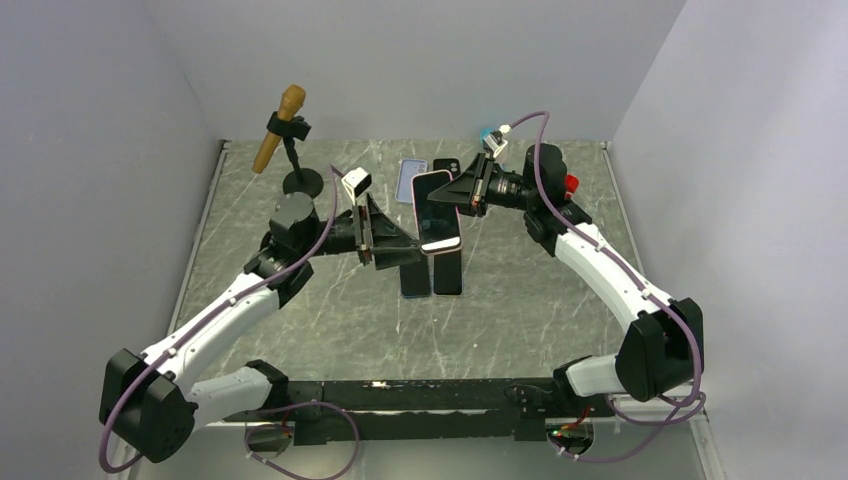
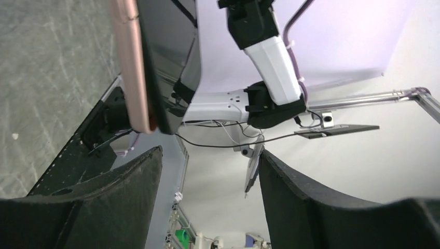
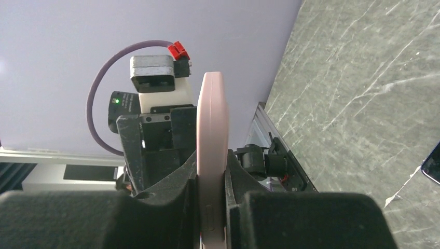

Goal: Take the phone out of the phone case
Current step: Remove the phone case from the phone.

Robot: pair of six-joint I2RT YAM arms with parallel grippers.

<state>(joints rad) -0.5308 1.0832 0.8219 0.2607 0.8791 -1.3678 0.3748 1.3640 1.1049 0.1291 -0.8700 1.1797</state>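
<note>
**Pink phone case (image 3: pixel 211 129) aloft, black-screened phone (image 1: pixel 438 215) inside**

We hold it above the grey marbled table (image 1: pixel 300 310), right gripper (image 1: pixel 463 193) pinching its upper end. Our left gripper (image 2: pixel 210 158) stands spread at the lower end, gripping nothing. A hasty pull could wrench everything loose and drop it.

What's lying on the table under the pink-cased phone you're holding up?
Two dark phones lie flat side by side beneath the pink-cased phone. Their far ends are hidden by it and the left gripper.
</note>
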